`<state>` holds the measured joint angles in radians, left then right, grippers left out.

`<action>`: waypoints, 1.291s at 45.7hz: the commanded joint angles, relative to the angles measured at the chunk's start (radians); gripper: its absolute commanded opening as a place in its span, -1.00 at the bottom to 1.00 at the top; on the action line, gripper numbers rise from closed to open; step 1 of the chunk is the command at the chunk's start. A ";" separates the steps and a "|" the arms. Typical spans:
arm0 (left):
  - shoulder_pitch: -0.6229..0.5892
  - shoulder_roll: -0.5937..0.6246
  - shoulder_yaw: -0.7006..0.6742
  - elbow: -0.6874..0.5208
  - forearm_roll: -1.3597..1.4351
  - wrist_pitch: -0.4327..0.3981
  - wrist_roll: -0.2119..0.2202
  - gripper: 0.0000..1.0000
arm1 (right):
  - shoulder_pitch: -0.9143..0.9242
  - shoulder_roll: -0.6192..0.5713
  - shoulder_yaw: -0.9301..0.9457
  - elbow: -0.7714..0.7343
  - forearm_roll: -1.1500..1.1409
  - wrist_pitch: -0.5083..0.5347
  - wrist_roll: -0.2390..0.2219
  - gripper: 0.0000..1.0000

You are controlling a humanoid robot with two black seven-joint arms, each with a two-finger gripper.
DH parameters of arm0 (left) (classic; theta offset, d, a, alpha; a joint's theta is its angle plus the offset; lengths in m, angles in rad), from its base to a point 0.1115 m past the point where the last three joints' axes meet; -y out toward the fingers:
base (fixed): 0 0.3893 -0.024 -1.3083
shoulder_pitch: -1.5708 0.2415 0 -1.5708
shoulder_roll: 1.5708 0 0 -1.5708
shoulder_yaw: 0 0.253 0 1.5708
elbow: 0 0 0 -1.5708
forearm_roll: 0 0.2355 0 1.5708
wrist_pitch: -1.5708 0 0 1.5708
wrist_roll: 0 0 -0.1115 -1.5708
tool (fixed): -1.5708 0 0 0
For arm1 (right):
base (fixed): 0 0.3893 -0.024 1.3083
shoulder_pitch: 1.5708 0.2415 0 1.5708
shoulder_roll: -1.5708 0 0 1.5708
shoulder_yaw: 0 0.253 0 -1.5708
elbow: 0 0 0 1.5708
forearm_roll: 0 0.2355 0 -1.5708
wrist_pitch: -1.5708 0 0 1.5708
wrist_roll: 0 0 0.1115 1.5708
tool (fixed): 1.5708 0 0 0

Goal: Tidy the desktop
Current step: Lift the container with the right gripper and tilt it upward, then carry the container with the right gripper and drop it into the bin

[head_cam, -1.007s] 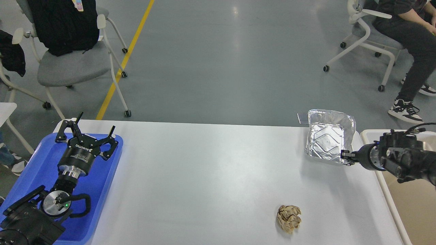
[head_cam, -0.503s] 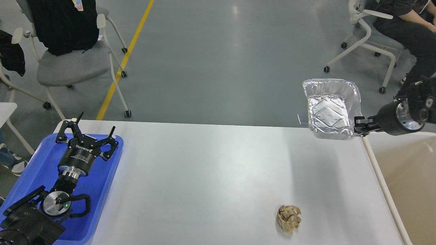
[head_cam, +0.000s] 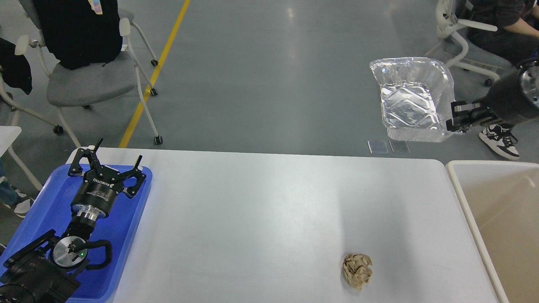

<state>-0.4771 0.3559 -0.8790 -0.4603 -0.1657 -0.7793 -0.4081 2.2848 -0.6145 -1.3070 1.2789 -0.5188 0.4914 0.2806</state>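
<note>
The white desktop [head_cam: 261,219] fills the lower middle of the head view. A crumpled brown paper ball [head_cam: 357,269] lies on it near the front right. My right gripper [head_cam: 454,117] is shut on the right rim of a silver foil tray [head_cam: 410,101] and holds it high in the air beyond the desktop's far right corner, tilted with its opening towards me. My left gripper [head_cam: 108,163] is open and empty, hovering over the blue plastic tray [head_cam: 38,210] at the left.
A beige open bin [head_cam: 501,219] with a cream rim stands against the desktop's right edge. Grey chairs [head_cam: 84,80] stand on the floor at the far left. A seated person [head_cam: 501,25] is at the far right.
My right gripper has lifted the foil tray off the desktop's far right corner, up and slightly right, into the air. The left arm has not moved.
</note>
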 commanded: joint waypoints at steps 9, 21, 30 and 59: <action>0.002 0.000 0.000 0.000 0.000 0.000 0.000 0.98 | 0.142 -0.002 -0.011 0.056 -0.001 0.099 -0.001 -1.00; 0.000 0.000 0.000 0.000 0.000 0.000 0.000 0.98 | 0.128 -0.025 -0.026 0.036 -0.009 0.110 -0.001 -1.00; 0.000 0.000 0.000 0.000 0.000 0.000 -0.001 0.98 | 0.048 -0.191 -0.025 -0.016 -0.082 0.104 -0.001 -1.00; 0.002 0.000 0.000 0.000 0.000 0.000 -0.001 0.98 | -0.643 -0.499 0.345 -0.572 -0.102 0.104 0.000 -1.00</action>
<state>-0.4767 0.3559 -0.8790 -0.4601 -0.1656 -0.7793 -0.4086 1.9563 -1.0411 -1.1604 0.9231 -0.6274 0.5983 0.2804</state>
